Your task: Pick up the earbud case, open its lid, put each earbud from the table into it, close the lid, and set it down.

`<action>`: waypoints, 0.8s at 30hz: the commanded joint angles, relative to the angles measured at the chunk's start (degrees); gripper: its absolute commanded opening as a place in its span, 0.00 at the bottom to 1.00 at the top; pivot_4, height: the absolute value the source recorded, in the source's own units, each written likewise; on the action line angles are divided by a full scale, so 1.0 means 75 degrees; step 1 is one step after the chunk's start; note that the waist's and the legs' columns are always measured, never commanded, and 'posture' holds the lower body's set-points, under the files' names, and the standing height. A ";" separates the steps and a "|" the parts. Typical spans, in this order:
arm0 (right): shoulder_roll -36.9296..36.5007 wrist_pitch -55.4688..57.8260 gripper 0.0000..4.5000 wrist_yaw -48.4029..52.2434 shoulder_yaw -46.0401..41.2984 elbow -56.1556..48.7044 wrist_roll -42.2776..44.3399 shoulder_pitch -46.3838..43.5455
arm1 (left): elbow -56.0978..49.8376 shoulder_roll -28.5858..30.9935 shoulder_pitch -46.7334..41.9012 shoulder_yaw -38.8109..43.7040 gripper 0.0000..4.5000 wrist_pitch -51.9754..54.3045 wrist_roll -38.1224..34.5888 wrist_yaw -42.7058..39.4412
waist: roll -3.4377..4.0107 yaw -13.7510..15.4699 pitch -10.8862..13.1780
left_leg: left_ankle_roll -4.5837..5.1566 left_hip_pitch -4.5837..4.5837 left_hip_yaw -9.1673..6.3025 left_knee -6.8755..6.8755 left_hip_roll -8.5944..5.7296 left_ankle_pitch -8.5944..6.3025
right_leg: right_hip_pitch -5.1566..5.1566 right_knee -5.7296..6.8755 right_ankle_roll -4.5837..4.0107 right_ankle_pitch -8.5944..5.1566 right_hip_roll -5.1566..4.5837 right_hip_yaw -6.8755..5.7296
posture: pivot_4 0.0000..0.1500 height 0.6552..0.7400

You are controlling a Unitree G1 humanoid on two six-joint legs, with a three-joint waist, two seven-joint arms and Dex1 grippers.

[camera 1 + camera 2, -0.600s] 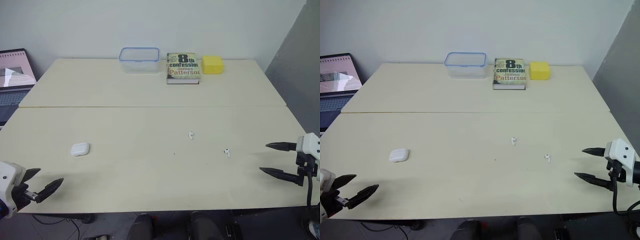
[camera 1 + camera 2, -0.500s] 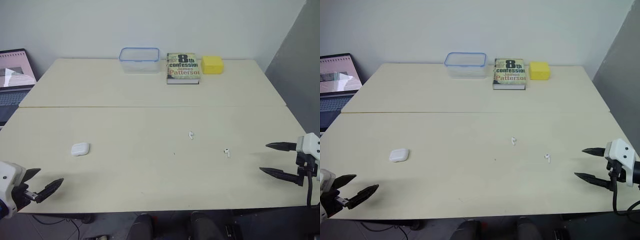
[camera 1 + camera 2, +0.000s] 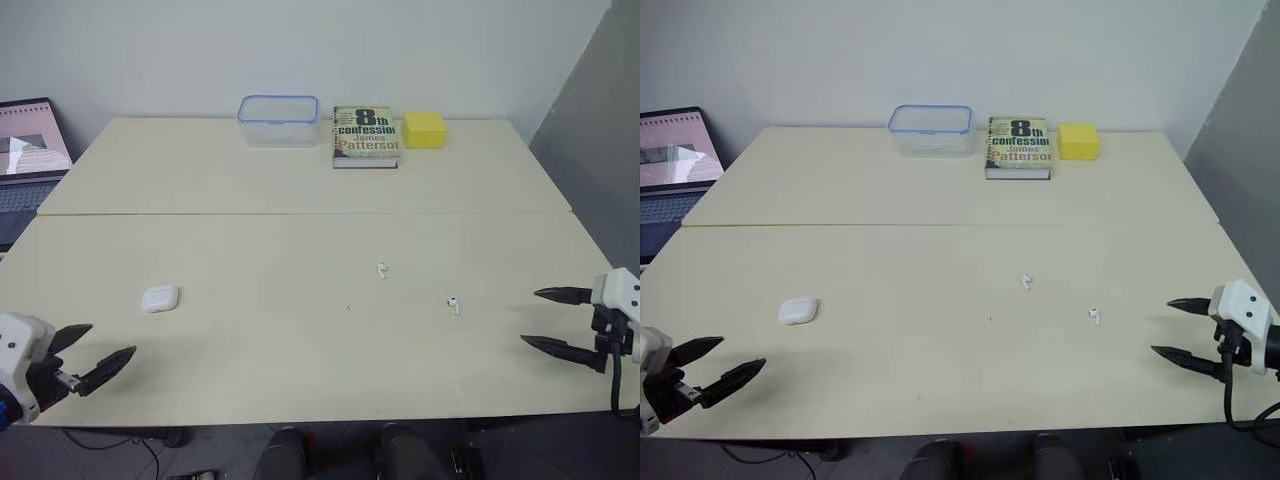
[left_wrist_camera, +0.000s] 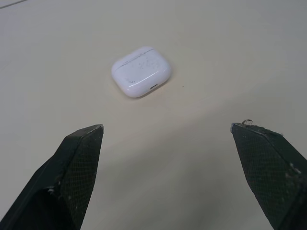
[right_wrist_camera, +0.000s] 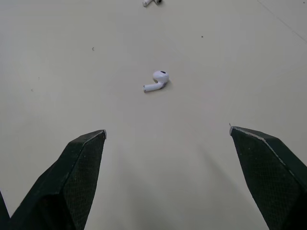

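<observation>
The white earbud case (image 3: 160, 298) lies shut on the table's left side, also seen ahead in the left wrist view as the case (image 4: 141, 71). My left gripper (image 3: 102, 346) hovers open near the front left edge, short of the case. One white earbud (image 3: 381, 270) lies near the table's middle; a second earbud (image 3: 454, 304) lies to its right, also seen as the earbud (image 5: 156, 81) in the right wrist view. My right gripper (image 3: 548, 320) stands open at the front right, apart from that second earbud.
At the back of the table (image 3: 300, 340) stand a clear plastic container (image 3: 279, 119), a book (image 3: 366, 136) and a yellow block (image 3: 424, 129). A laptop (image 3: 28, 150) sits off the table's left edge. A seam (image 3: 300, 213) divides the two tabletops.
My left gripper has moved slightly up and forward toward the case. The right gripper has shifted very slightly to the right.
</observation>
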 commanded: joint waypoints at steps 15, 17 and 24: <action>0.0061 -0.0095 0.96 0.0026 0.0079 0.0227 -0.0171 -0.0392 | -0.0506 -0.0269 0.0326 0.0443 1.00 0.0337 -0.0291 0.0074 | 0.0000 0.0000 0.0000 | 0.0001 -0.0001 0.0004 0.0003 0.0000 0.0000 | -0.0001 -0.0001 0.0006 0.0003 0.0001 0.0000 | 1.00 1.00; 0.0093 -0.0090 0.96 -0.0039 0.0225 0.0022 -0.0179 -0.0553 | -0.0812 -0.0694 0.0307 0.0425 1.00 0.0377 -0.0297 0.0538 | 0.0000 -0.0001 0.0000 | 0.0001 -0.0001 0.0010 0.0003 -0.0001 0.0000 | -0.0001 -0.0001 0.0012 0.0007 0.0001 0.0002 | 1.00 1.00; 0.0395 0.1037 0.96 -0.0510 0.1035 -0.1454 0.0604 -0.1808 | -0.1241 -0.1706 -0.0255 -0.0013 1.00 0.0485 -0.0073 0.2011 | -0.0003 0.0000 -0.0002 | 0.0001 0.0006 -0.0004 0.0014 0.0006 0.0000 | 0.0004 0.0008 0.0061 0.0036 0.0005 0.0011 | 1.00 1.00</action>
